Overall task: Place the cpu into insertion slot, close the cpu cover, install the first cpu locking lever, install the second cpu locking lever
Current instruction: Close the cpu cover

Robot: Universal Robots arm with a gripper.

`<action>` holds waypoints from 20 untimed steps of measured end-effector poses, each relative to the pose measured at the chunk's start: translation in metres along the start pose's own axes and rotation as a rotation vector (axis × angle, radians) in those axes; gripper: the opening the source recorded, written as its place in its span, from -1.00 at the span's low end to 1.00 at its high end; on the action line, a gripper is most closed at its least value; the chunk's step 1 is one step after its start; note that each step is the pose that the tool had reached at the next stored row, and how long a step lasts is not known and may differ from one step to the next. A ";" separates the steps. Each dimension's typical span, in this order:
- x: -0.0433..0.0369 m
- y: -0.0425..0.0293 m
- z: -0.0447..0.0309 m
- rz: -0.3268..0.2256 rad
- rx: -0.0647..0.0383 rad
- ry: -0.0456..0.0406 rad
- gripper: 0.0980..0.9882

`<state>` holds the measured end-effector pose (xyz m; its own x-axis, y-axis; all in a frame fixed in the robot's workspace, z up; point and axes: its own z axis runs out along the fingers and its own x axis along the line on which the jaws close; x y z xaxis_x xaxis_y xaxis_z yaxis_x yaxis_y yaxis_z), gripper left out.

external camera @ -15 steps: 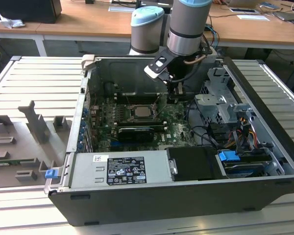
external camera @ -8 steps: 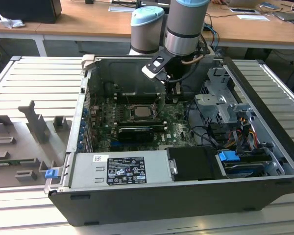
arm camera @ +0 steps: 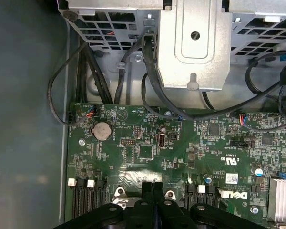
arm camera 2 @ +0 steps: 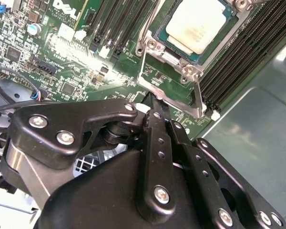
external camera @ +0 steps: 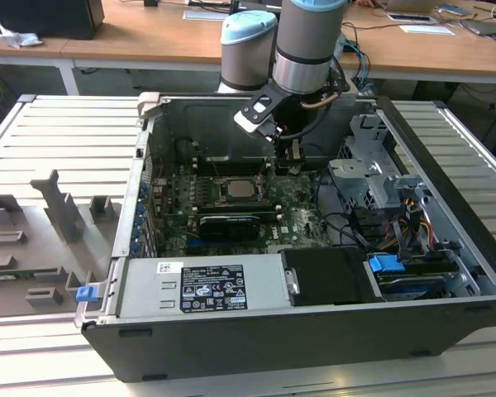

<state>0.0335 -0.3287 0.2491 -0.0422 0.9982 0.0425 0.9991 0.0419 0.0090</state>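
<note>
Table (external camera: 58, 132): grey slatted metal under black computer case (external camera: 314, 331).
Gripper (arm camera 2: 154, 102): closed, empty, tips at silvery square-frame cpu cover (arm camera 2: 176, 102) beside grey square cpu (arm camera 2: 198, 24).

Open computer case (external camera: 314, 339) on my slatted counter (external camera: 58, 132)
I see its green motherboard (arm camera: 148, 143) with a coin cell battery (arm camera: 102, 129), black cables (arm camera: 88, 67), and a labelled power supply (external camera: 202, 285).

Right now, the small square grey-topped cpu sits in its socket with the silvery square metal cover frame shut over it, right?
Not quite: the cpu is seated, but the cpu cover is open, swung clear of it, as the second wrist view shows.
</note>
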 end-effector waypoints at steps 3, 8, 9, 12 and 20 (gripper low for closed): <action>0.0001 -0.0018 0.0000 0.000 0.000 0.0000 -0.98; 0.0002 -0.0055 0.0001 0.000 0.000 0.0000 -0.98; 0.0003 -0.0063 0.0001 0.000 0.000 0.0000 -0.98; 0.0004 -0.0096 0.0001 0.000 0.000 0.0000 -0.98; 0.0008 -0.0194 0.0002 0.000 0.000 0.0000 -0.98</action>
<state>0.0141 -0.3287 0.2487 -0.0423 0.9982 0.0425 0.9991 0.0420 0.0090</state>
